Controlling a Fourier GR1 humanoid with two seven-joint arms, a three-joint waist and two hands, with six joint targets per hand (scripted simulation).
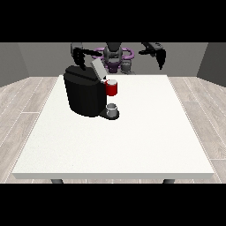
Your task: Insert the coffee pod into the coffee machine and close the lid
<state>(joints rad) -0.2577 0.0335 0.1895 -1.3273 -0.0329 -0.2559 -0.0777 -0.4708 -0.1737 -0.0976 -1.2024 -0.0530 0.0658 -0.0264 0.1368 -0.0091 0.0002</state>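
While the white table (132, 141) fills most of the front view, the black coffee machine (84, 95) stands on its 10 o'clock part, well back from the near edge. Lid (98, 69) of the machine is up, a grey flap tilted toward 11 o'clock above the body. At the machine's 3 o'clock side sits the red brew head (112, 89), with a small pale disc on its top that may be the coffee pod; cannot tell for sure. Below it, at 6 o'clock from the red part, a small grey cup (112, 108) rests on the machine's dark base.

Robot torso (114, 55) shows at 12 o'clock behind the table.

Hand at the view's left (79, 56) hangs over the machine's back top corner, fingers pointing down and uncurled, holding nothing visible. Hand at the view's right (160, 57) hangs off at 1 o'clock, well apart from the machine, fingers drooping straight and relaxed, empty.
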